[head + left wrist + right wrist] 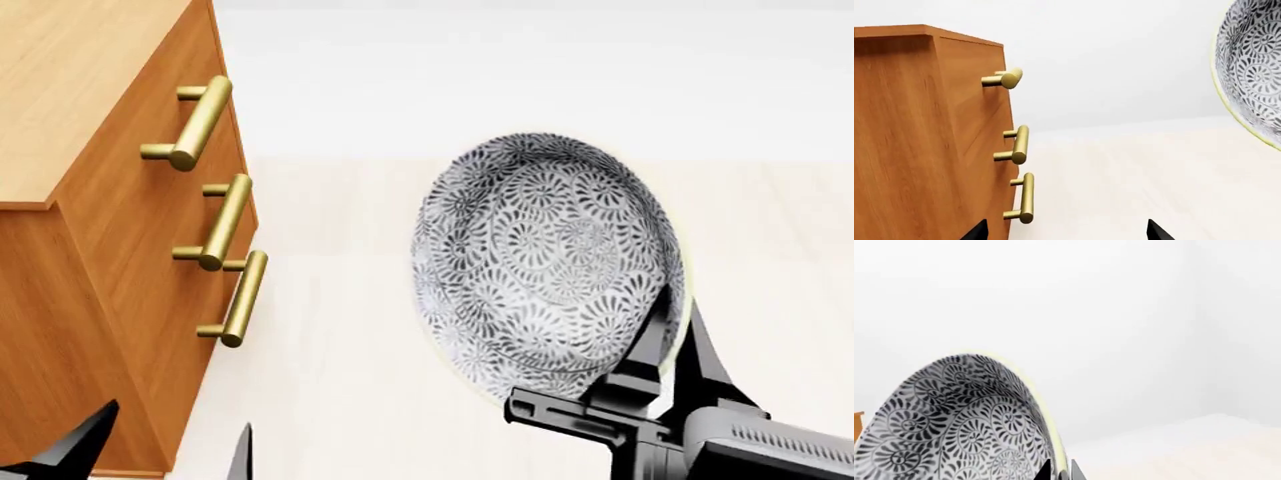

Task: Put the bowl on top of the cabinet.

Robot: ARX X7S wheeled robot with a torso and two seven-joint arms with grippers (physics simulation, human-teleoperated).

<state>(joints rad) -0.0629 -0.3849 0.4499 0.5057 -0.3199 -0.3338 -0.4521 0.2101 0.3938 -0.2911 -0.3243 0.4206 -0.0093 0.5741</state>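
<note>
The bowl (547, 270), white with dense grey-black flower motifs, hangs tilted on edge in the air to the right of the cabinet, its inside facing the head camera. My right gripper (674, 335) is shut on the bowl's rim, one finger inside and one outside; the right wrist view shows the same pinch (1059, 471) on the bowl (954, 425). The orange-brown cabinet (94, 260) with brass bar handles (220, 222) stands at the left, its lighter top (67, 80) bare. My left gripper (167, 450) is open low beside the cabinet's front corner, holding nothing. The left wrist view also catches the bowl (1254, 70).
A pale wooden floor or tabletop (374, 400) stretches right of the cabinet, with a plain white wall (534, 70) behind. The cabinet's side (914, 150) and handles (1019, 145) fill the left part of the left wrist view close to the left gripper (1066, 232).
</note>
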